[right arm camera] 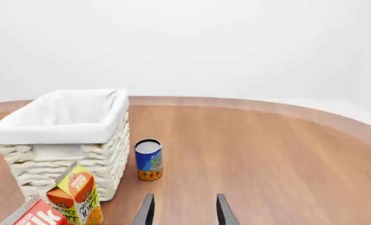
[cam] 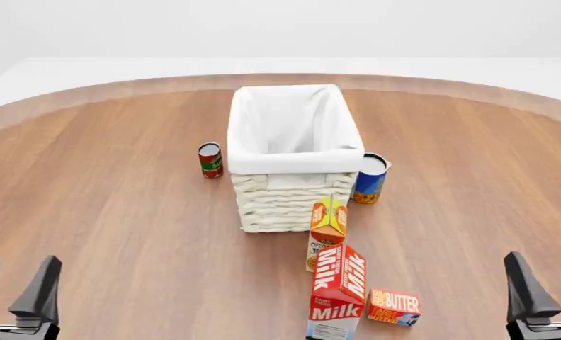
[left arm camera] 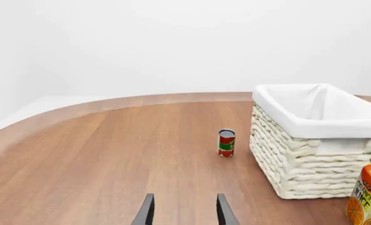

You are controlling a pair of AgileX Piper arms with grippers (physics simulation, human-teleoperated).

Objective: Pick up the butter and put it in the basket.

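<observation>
Butter [cam: 395,307] lies flat on the wooden table [cam: 120,212] at the lower right of centre in the front view, a small red and orange box with white lettering, just beside the foot of the red milk carton [cam: 337,292] on its left. Directly above the milk carton in the frame stands the orange juice carton [cam: 327,223], close against the near wall of the wicker basket [cam: 285,202], whose white cloth lining folds over the rim and whose inside looks empty. A blue can [cam: 370,178] sits at the basket's right corner and a red can [cam: 210,160] stands apart on its left.

Neither arm is engaged yet. The right gripper [cam: 546,292] shows at the lower right corner of the front view with its fingers spread and nothing between them; the left gripper [cam: 14,287] at the lower left corner is likewise apart and empty. The butter does not appear in either wrist view.

By my reading the task is at its very start, with the reach not yet begun. The right arm is the nearer one; the next move calls for swinging it toward the lower centre of the frame and coming down over the box without knocking the milk carton beside it.
</observation>
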